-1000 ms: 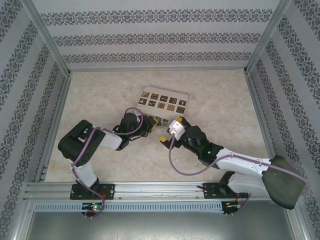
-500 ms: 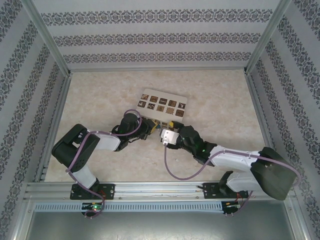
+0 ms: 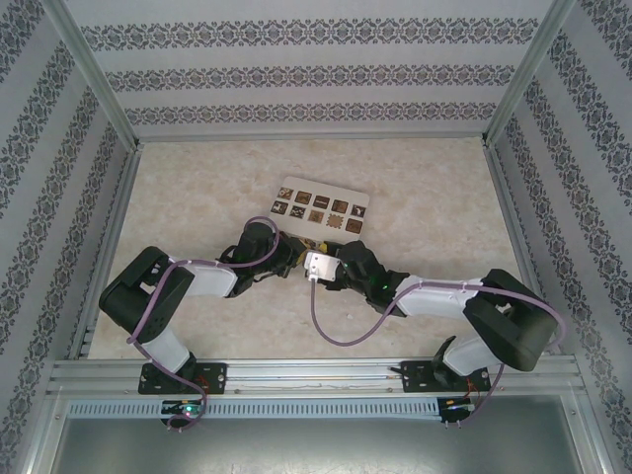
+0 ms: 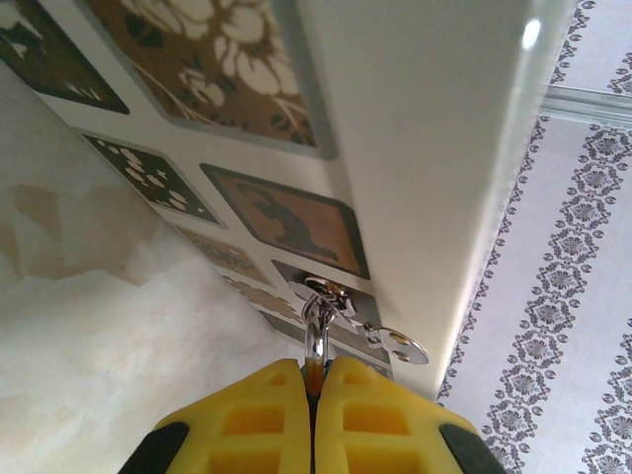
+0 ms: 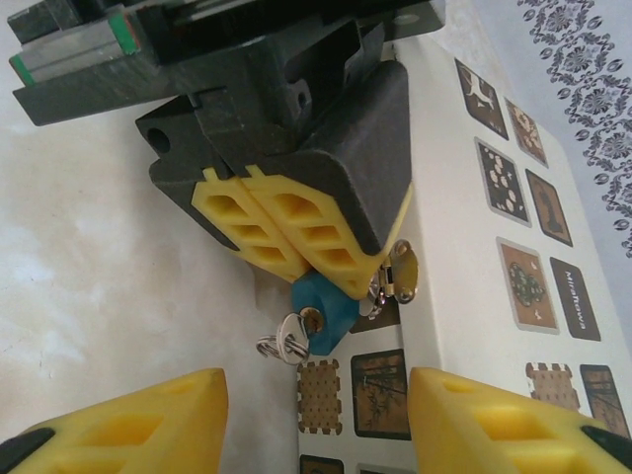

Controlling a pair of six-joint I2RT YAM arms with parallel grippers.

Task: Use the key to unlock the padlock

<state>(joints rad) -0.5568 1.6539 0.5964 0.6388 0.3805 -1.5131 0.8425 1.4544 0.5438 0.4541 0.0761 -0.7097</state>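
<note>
Top external view: my two arms meet over the pale marbled table (image 3: 197, 188). The left gripper (image 3: 293, 259) and right gripper (image 3: 309, 254) sit nose to nose at the near edge of the flat cream box with dark brown square tiles (image 3: 321, 208).

Left wrist view: my yellow fingers (image 4: 267, 420) are clenched together on the thin silver shackle (image 4: 316, 336). It rises straight from the fingertips to the shiny metal hasp (image 4: 395, 345) on the box's edge.

Right wrist view: my own yellow fingers (image 5: 128, 420) stand apart with nothing between them. Straight ahead of that gap hangs the tiny padlock with the blue-teal body (image 5: 326, 306), directly under the left gripper's pinched tips, which hold it by its shackle. The small thin grey metal key (image 5: 288, 343), on its ring, sits at the body's lower end, on the side nearest my left finger. I cannot tell whether it is seated in the lock.
</note>
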